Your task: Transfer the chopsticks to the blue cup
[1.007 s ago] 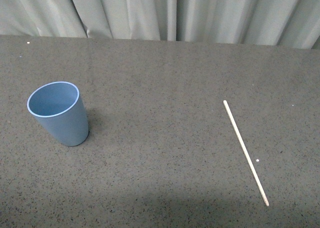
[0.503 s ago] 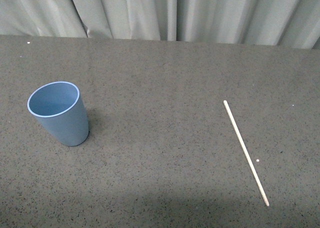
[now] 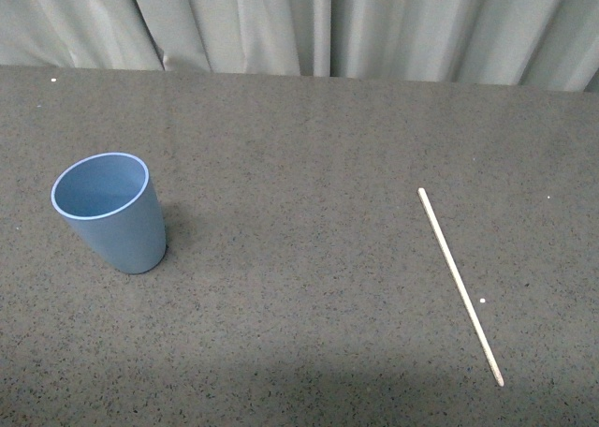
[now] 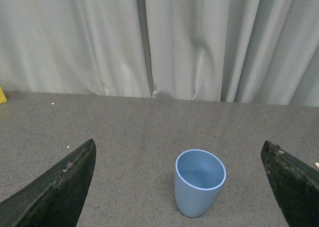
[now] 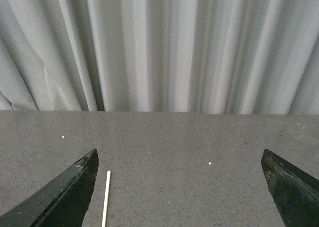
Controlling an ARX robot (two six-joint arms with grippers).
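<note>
Lying flat on the table (image 3: 299, 352), well apart from the upright blue cup (image 3: 110, 212), the chopstick is waiting untouched. The left gripper (image 4: 178, 143) and right gripper (image 5: 179, 152) are hovering, jaws spread wide, holding nothing; pick-up and drop-in are both remaining.

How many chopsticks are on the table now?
1. The chopstick lies flat on the table, right side, apart from the blue cup at left. None shows inside it.
</note>
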